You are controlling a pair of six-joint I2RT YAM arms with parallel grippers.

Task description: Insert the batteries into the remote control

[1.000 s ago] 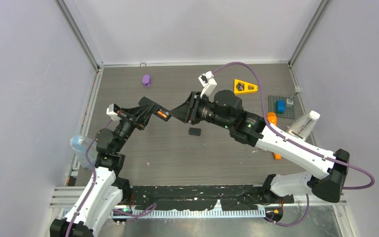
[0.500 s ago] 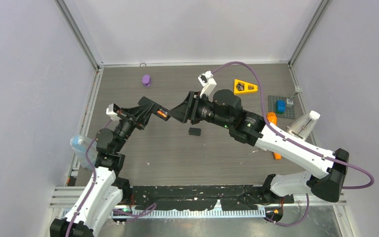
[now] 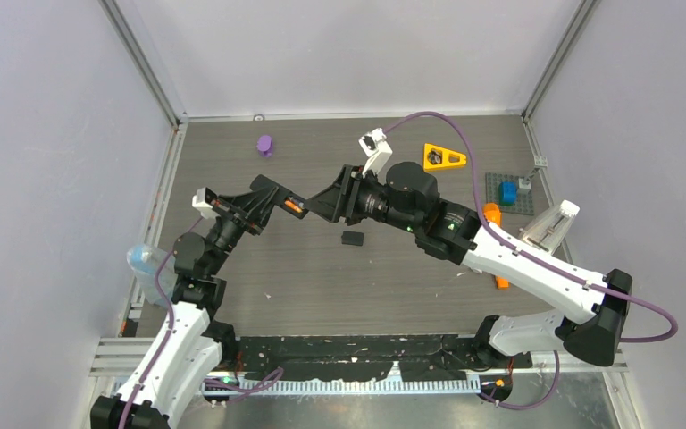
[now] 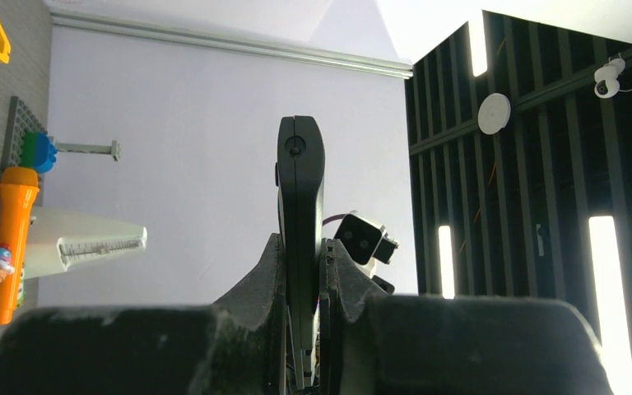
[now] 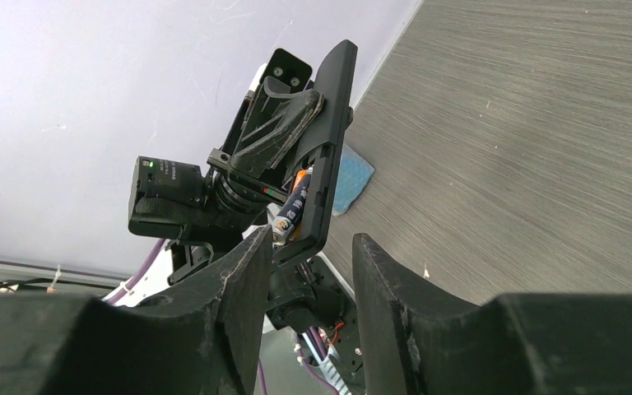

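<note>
Left gripper [image 4: 300, 247]: my fingers are clenched on the remote control [image 5: 333, 123], gripping its two flat faces. My own camera sees it edge-on, standing straight up out of the grip.
Remote control: held in the air above the table [image 3: 322, 286], with its open compartment facing my right arm.
Batteries [image 5: 290, 212]: two are sitting in the remote's compartment. One is dark with an orange band, and an orange one lies just beside it, further in.
Right gripper [image 5: 313, 239]: my fingers are spread apart and hold nothing. They are right at the compartment end of the remote. I cannot tell whether a fingertip [image 5: 259, 243] touches its edge.
Small black rectangular piece [image 3: 352, 238]: flat on the table, near the remote, on the side toward my bases.
Long orange stick [image 3: 495, 213]: well apart from the remote, beyond my right forearm and partly hidden by it.
Yellow triangle [image 3: 444, 157]: well apart from the remote, past my right wrist.
Purple piece [image 3: 265, 144]: on the table beyond the remote, toward the back wall.
Change: compared with a second ago, my right arm is a touch closer to the remote. Since half a second ago nothing has visibly shifted, and my left grip and the batteries look the same.
</note>
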